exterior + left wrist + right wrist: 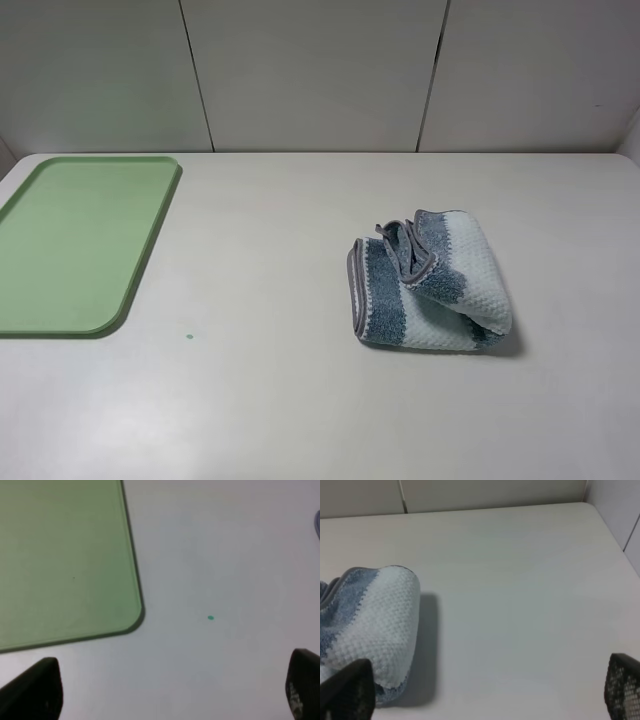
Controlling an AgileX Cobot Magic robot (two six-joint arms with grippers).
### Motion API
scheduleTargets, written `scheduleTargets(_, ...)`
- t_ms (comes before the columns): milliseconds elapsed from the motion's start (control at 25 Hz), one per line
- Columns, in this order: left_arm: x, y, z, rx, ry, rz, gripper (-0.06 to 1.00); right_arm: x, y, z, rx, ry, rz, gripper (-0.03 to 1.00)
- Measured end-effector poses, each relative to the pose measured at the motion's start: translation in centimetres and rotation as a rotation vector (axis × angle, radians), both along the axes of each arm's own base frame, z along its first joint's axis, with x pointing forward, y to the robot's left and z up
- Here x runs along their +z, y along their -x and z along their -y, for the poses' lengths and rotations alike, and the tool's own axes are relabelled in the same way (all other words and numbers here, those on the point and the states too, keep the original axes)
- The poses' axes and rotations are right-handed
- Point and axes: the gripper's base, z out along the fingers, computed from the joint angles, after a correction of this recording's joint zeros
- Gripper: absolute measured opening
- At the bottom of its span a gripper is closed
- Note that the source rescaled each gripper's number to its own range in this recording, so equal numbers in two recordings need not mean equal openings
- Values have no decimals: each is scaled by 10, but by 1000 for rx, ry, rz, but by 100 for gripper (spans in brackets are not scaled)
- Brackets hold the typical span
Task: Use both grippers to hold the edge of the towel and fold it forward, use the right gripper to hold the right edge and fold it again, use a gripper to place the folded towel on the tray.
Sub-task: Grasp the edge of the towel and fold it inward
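Observation:
The striped towel (430,285) lies in a loose, rumpled bundle on the table, right of centre. The edge of the towel (353,290), a grey hem, runs down its left side and curls over the top. The light-green tray (70,240) sits flat at the far left with nothing on it. Neither arm appears in the exterior high view. My left gripper (170,692) is open above bare table next to a rounded corner of the tray (65,560). My right gripper (487,692) is open over the table, with the towel (375,620) beside one fingertip (350,692). Neither holds anything.
A small green dot (190,336) marks the white table between tray and towel; it also shows in the left wrist view as the dot (210,617). Grey wall panels (320,70) close off the table's far edge.

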Motion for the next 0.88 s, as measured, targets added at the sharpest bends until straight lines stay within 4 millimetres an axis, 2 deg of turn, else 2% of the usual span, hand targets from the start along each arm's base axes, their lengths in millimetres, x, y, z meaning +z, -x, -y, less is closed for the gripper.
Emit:
scheduleTargets(240,-1,-42,16,-89,-25,-105,88,0,0,0,0,0,1,100)
scheduleTargets(440,-3,-77,32,-191,-15,-140,97,0,0,0,0,0,1,100)
scheduleTargets(560,-6,-96,43,-235,31,-152,99,0,0,0,0,0,1,100)
scheduleTargets(720,-15,-122,58,-261,91,-188,100,0,0,0,0,0,1,100)
scheduleTargets(880,-25,-143,82,-304,102,-203,100,0,0,0,0,0,1,100)
